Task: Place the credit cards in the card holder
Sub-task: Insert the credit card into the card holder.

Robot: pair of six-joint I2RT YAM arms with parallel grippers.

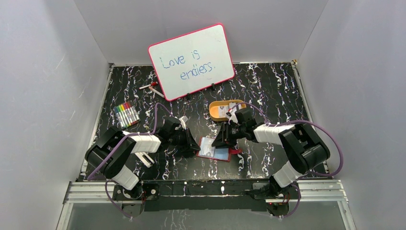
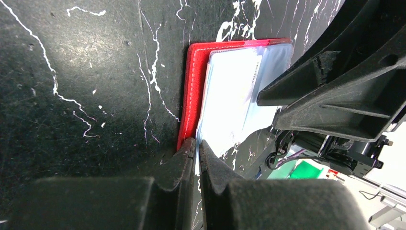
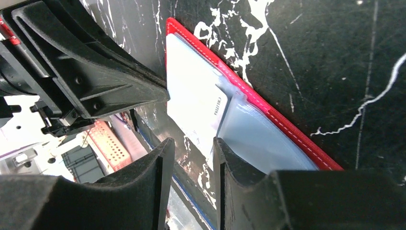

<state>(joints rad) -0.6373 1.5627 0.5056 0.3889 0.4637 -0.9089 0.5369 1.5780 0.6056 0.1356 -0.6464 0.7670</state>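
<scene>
Card holder (image 1: 214, 148) lies open and flat on the black, white-veined counter (image 1: 268, 86), with its red stitched cover down and its glossy pale blue pockets up, between the two tools. Left tool (image 2: 197, 146), at its 9 o'clock in the top view, is all but closed. Its matte black fingers pinch the holder's edge where pocket film meets cover. Right tool (image 3: 190, 143), at the holder's 1 o'clock, stands partly open and grips nothing. A flat white credit card (image 3: 194, 96) with small print sits in a pocket, one end reaching toward that gap. Both arms are folded low, forearms angled inward, wrists tipped down. An orange oval tray (image 1: 212, 110) sits at the holder's 12 o'clock, with a pink-framed whiteboard (image 1: 191, 61) beyond.
</scene>
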